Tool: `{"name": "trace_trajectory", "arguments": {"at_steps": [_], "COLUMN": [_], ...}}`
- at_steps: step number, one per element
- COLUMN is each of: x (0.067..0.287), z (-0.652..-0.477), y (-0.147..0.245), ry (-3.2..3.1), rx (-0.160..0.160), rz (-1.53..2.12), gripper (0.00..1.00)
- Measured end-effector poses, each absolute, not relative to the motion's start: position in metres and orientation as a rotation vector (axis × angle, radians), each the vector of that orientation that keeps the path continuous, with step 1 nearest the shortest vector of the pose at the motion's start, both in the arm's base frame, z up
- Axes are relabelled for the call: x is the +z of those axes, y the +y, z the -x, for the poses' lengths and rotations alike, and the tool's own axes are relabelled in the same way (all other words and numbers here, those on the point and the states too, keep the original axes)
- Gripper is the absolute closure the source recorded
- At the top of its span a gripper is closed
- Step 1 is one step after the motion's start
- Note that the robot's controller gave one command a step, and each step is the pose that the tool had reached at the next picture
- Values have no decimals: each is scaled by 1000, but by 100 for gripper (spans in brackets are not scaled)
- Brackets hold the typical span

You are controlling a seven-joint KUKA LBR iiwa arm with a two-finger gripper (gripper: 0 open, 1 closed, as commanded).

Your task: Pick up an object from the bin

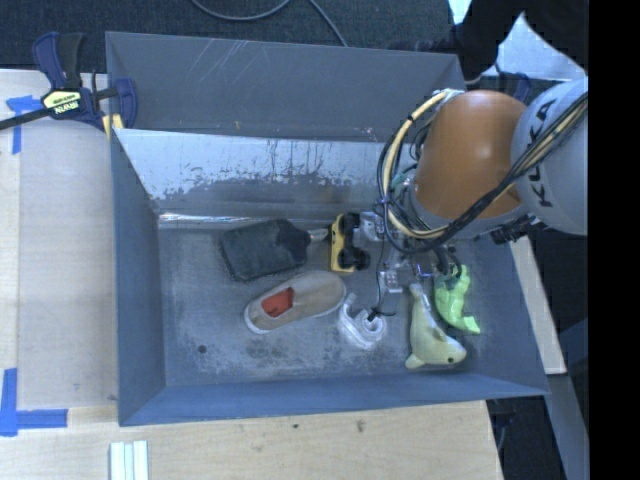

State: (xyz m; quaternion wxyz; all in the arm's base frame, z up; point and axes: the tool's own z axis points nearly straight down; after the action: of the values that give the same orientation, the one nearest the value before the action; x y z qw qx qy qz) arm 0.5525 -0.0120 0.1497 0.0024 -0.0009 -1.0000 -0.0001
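Note:
My gripper (385, 290) hangs low in the right half of the bin, under the orange cover. Its tip is directly above a small white, ring-shaped thing (360, 329) on the bin floor. Left of it lies a grey slipper-like shoe (300, 302) with a red inside. A yellow and black tool-like thing (346, 242) sits just up and left of the gripper. To the right lie a pale yellow soft toy (432, 342) and a bright green toy (456, 301), touching each other.
A dark grey, crumpled pad (262, 249) rests toward the back of the floor, left of the yellow and black thing. The arm and its cables cover the bin's right back corner. The bin's walls slope steeply inward.

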Motion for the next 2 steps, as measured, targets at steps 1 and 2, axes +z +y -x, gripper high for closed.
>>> {"name": "trace_trajectory", "arguments": {"at_steps": [1, 2], "x": [154, 138], "z": [-554, -552], "y": [-12, -2], "ry": [-3145, -3157], "rx": [0, 0], "rz": [2, 27], "gripper": [0, 0]}}
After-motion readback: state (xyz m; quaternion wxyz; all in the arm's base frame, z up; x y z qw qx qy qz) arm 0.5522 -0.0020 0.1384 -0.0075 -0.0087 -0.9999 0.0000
